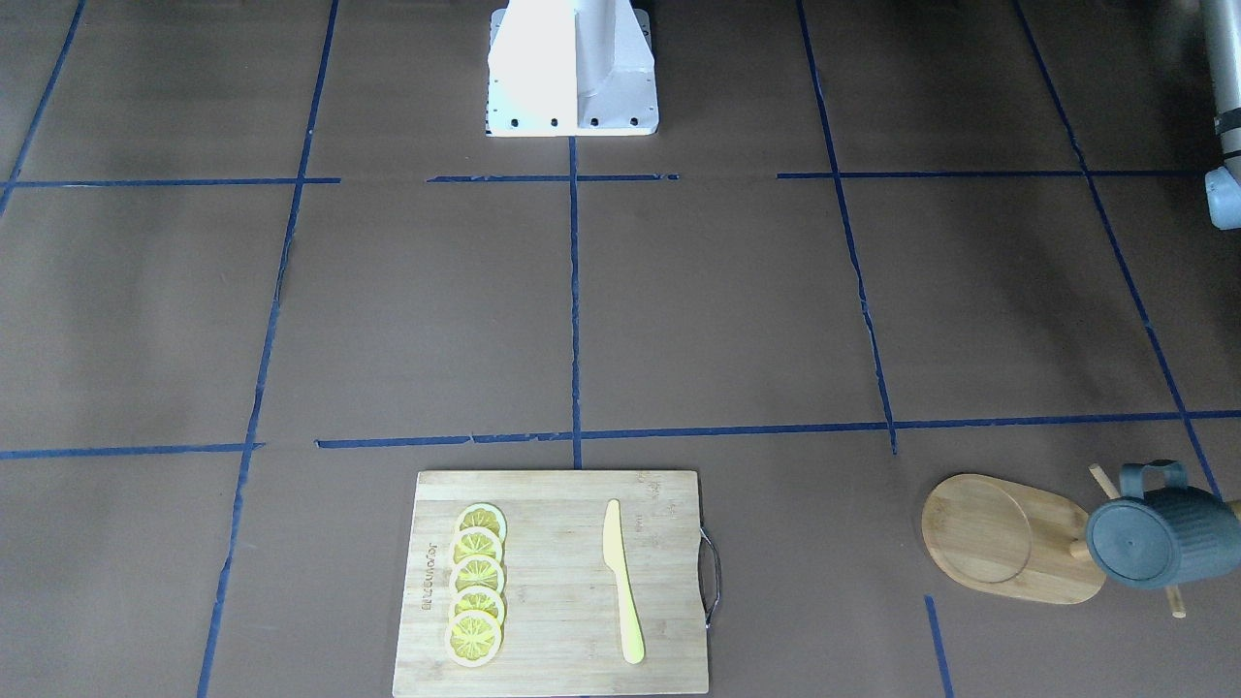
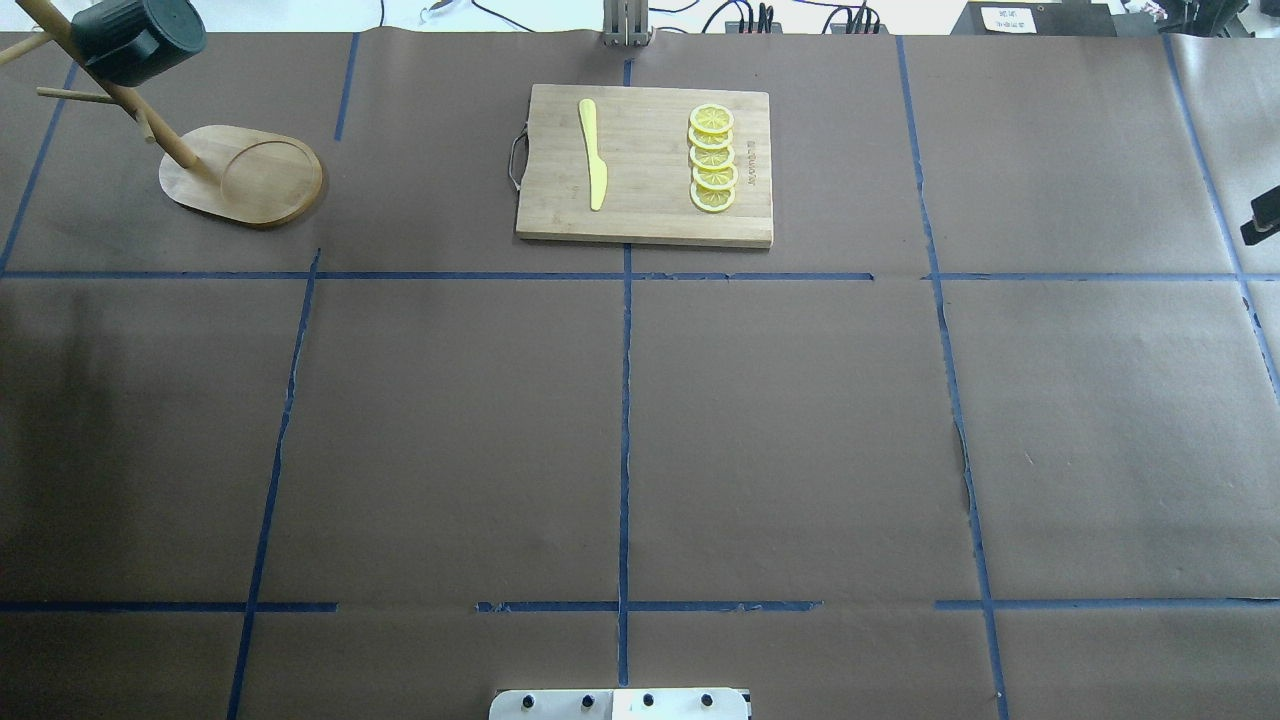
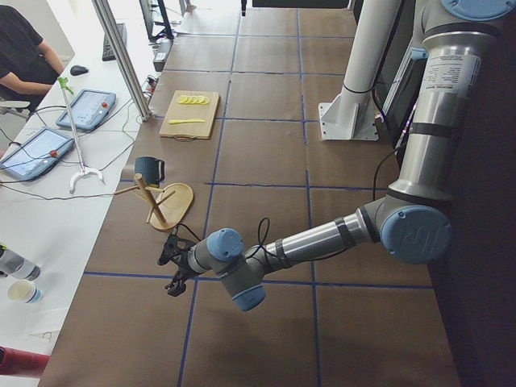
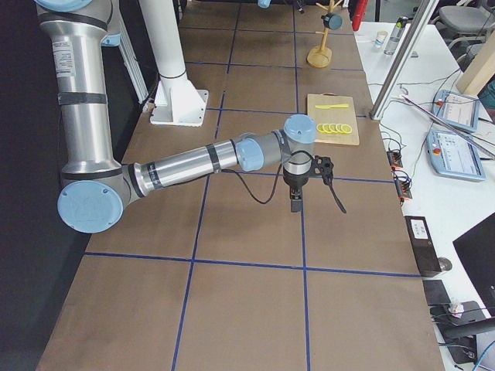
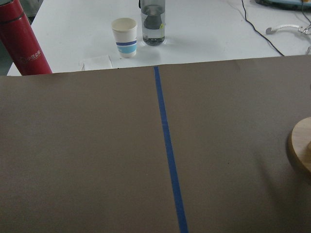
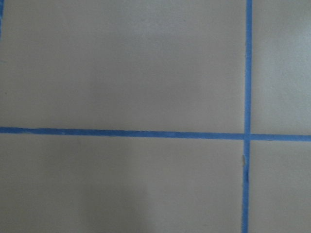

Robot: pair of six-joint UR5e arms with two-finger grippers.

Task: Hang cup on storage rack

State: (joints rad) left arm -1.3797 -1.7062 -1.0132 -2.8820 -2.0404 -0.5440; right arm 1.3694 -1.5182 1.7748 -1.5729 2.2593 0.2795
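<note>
The dark blue-grey cup hangs by its handle on a peg of the bamboo storage rack, near the table's far corner on my left side. Both show in the overhead view, cup and rack, and in the exterior left view, cup and rack. My left gripper hovers low over the table, apart from the rack and nearer the table's end; it is open. My right gripper points down over bare table far from the rack; it is open.
A bamboo cutting board with several lemon slices and a yellow knife lies mid-table at the far edge. A paper cup, water bottle and red flask stand on the white table beyond.
</note>
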